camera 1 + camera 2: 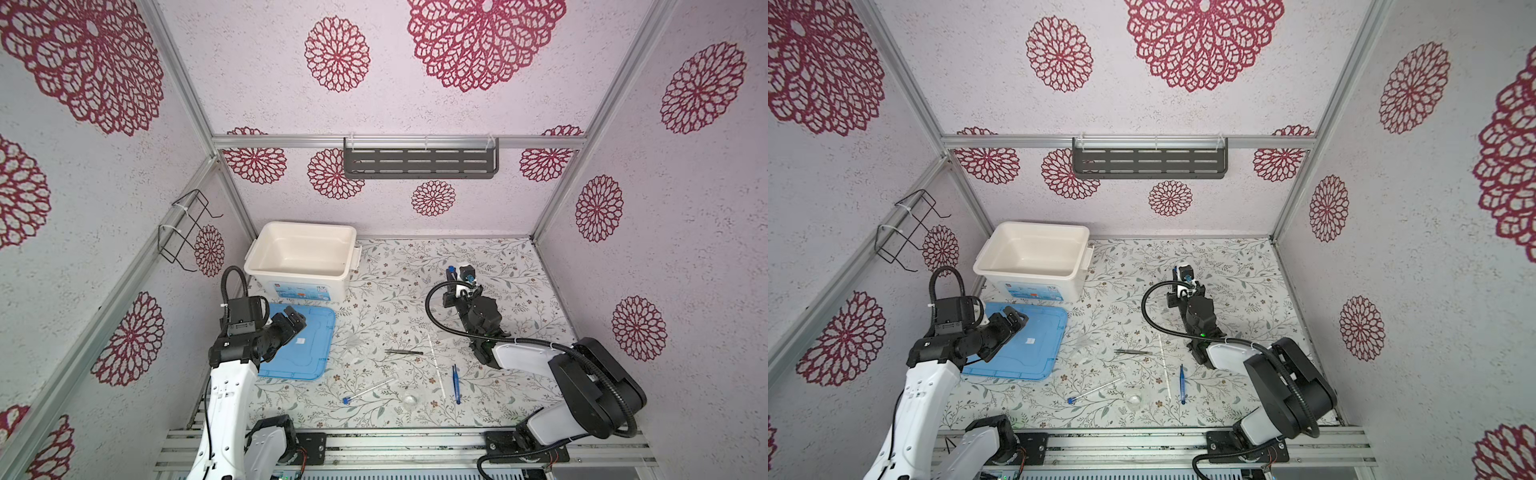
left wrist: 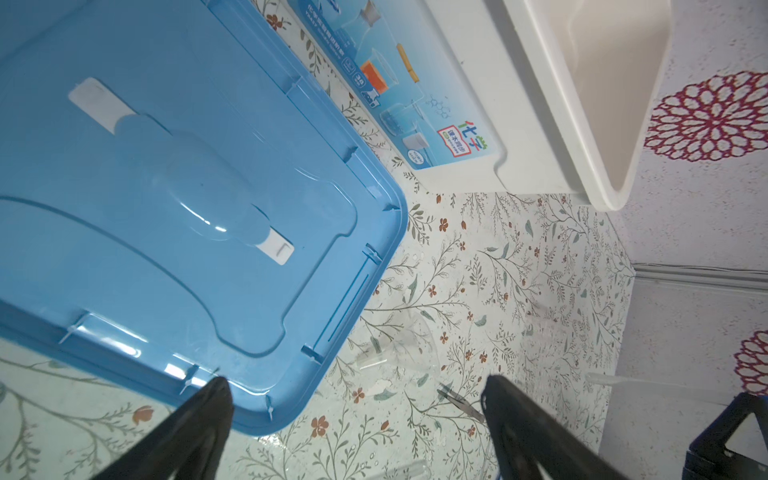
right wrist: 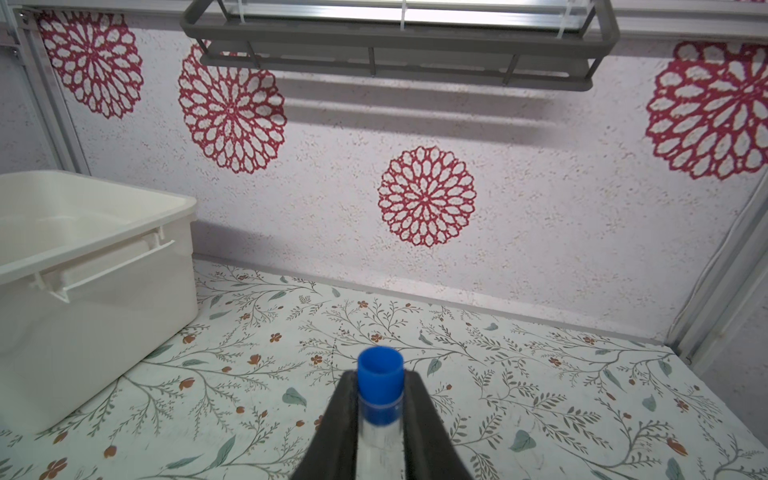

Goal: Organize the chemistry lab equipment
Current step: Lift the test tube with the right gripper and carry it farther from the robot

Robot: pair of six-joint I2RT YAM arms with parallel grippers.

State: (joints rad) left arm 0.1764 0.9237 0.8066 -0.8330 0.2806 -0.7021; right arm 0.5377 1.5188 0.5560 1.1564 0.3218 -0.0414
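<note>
Two risks are judged to matter most. First, the held test tube point(image 3: 380, 399) is gripped just below its blue cap, and most of its clear body is hidden between the fingers. Being smooth and round, it may be let slip or be swung in the grip while it is carried toward the white box point(image 1: 303, 227), which stands well apart from it, to the left in both top views. If the tube is released from too high or against the rim, it may be bounced out or cracked. Second, clear glassware is hard to make out against the patterned table. A small flask point(image 2: 399, 345) lies just beside the blue lid point(image 1: 309, 357) and near the left gripper point(image 2: 357, 386), and it could be knocked or crushed if that arm is lowered carelessly.

The right gripper point(image 3: 380, 415) is closed narrowly on the tube, one finger pressed against each side, and is held clear of the table toward the back wall. The left gripper is spread fully and nothing is held in it. It is poised over the lid, and no contact can be made out.

Nearer the front of the table, a second test tube point(image 1: 365, 390), grey metal tweezers point(image 1: 403, 352), a thin white rod point(image 1: 436, 365), blue tweezers point(image 1: 456, 382) and a small clear dish point(image 1: 409, 400) are seen lying apart from one another. Nothing is seen inside the box.
</note>
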